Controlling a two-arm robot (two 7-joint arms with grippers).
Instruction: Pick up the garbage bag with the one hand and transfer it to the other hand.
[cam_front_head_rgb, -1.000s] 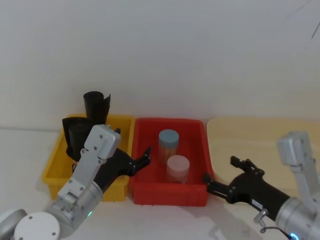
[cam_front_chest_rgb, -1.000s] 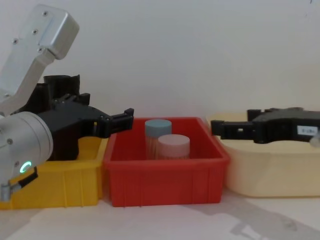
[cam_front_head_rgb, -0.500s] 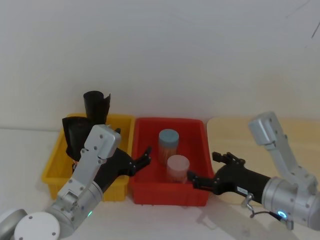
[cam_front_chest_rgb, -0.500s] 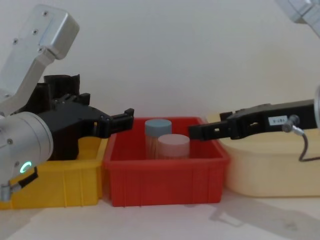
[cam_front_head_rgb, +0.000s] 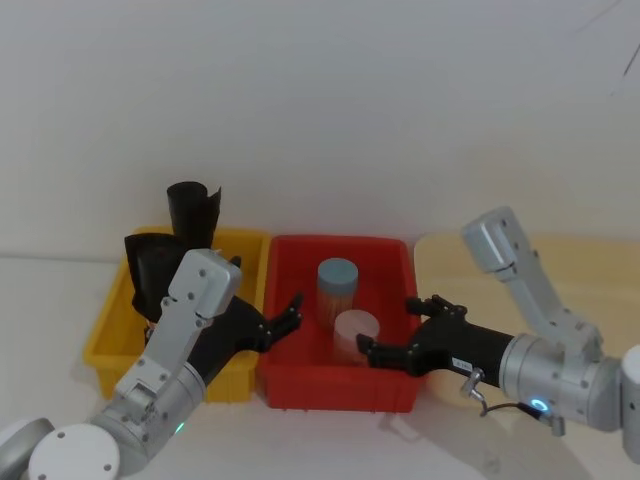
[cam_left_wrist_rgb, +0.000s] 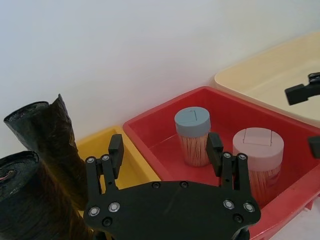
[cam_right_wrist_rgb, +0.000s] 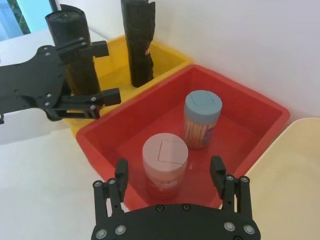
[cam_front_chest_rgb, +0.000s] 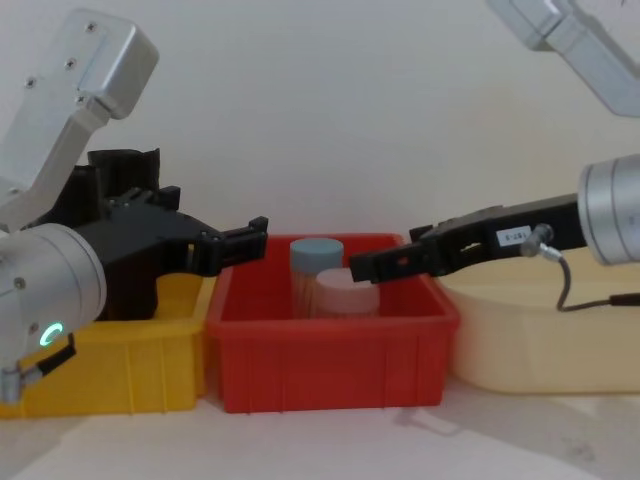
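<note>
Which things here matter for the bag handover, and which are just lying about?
Job: garbage bag, standing in yellow bin; left gripper, open, near it; right gripper, open, at red bin.
Lying about: other roll, blue-lidded jar, cream tray.

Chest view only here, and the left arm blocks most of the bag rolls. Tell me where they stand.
Observer: In the head view, two black rolls stand upright in the yellow bin. The front roll is near its left wall and the back roll is at its far wall.
Operator: Report both grippers' fingers.
Observer: Both are open and empty. The left gripper is over the rim between the yellow and red bins, and the right gripper is over the red bin beside the pink-lidded jar.
</note>
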